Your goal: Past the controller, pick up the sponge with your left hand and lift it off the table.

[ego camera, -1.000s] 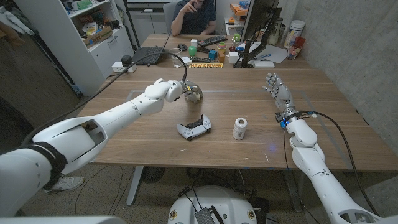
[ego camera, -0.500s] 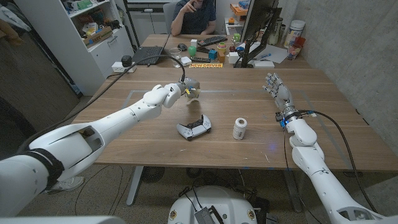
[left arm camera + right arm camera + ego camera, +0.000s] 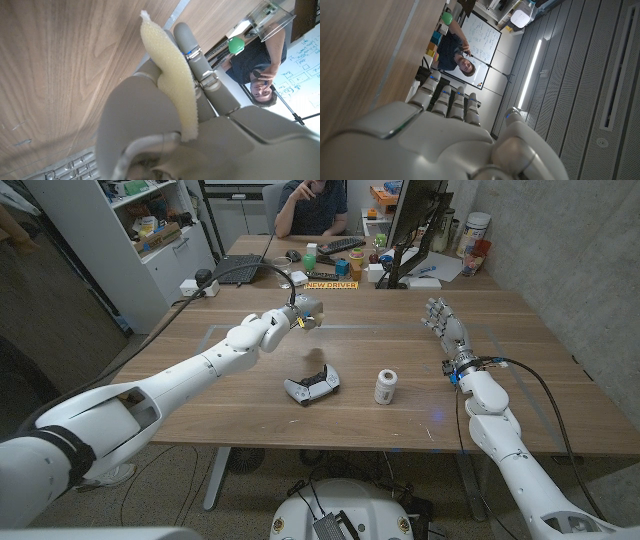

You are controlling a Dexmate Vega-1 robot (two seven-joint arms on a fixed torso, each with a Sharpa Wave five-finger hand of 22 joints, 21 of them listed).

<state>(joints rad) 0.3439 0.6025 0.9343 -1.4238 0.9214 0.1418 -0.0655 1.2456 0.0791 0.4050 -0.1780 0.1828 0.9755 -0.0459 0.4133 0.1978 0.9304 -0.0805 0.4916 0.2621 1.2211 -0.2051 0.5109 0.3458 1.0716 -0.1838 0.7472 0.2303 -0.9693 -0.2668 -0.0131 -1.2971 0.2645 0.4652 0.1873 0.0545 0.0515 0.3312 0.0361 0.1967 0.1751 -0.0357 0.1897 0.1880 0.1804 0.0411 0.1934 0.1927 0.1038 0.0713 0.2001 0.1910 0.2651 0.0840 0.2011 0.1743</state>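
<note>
Gripping the sponge [image 3: 309,311] above the wooden table [image 3: 400,360], the left hand [image 3: 290,319] holds it beyond the controller [image 3: 311,387], and the left wrist view shows the sponge [image 3: 172,85] as a pale yellow, porous slab pinched between the fingers [image 3: 200,70]. A white bottle [image 3: 385,387] stands just beside the controller. The right hand [image 3: 445,323] stands near the table's right side, fingers straight and empty; behind sit a cluttered desk [image 3: 340,265], a seated person [image 3: 312,205] and shelving [image 3: 150,230].
</note>
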